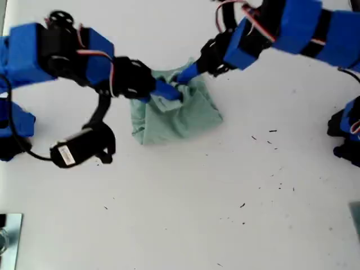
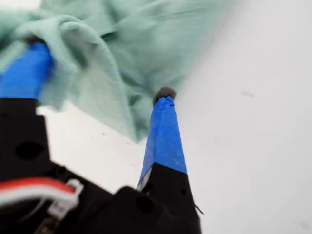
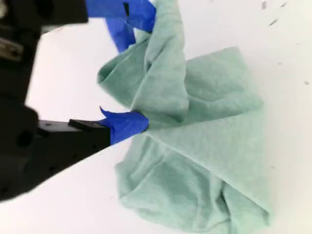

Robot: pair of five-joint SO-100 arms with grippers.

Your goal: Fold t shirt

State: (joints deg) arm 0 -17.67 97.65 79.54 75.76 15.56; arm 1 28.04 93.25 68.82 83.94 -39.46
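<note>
pinching the t shirt (image 3: pixel 195 146), my second gripper (image 3: pixel 129 68); my first gripper (image 2: pixel 97 73) shows fingers spread around cloth.

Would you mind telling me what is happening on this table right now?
Both my arms are at the pale green t shirt, which lies bunched and wrinkled on the white table, not yet neatly folded. My first gripper has its fingers spread open at the cloth's edge. My second gripper straddles a raised fold; whether it grips is unclear.

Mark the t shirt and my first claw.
t shirt (image 1: pixel 185 118), exterior view, on the flat cloth below both arms.
my first claw (image 2: pixel 97 72), first wrist view, midway between its two blue fingertips.
</note>
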